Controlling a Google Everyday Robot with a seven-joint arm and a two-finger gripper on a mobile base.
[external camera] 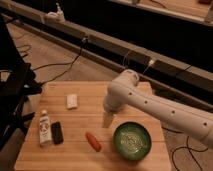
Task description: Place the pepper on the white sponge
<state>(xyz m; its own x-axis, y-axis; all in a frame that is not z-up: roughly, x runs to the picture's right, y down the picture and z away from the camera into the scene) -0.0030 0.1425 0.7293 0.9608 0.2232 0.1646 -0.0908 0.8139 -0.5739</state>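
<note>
Tool (107, 120) hangs pointing down over the middle of the table (60, 159), jaws spread apart, holding nothing. White arm (160, 107) reaches in from the right edge of view. Green bowl (132, 141) sits just right of the tool, near the front right corner. Pepper (93, 141) lies flat on the table, in front of the tool and slightly left, apart from it and not gripped. White sponge (72, 101) lies further back left, well apart from the pepper. White tube (44, 128) and a small black object (57, 133) lie side by side near the left edge.
</note>
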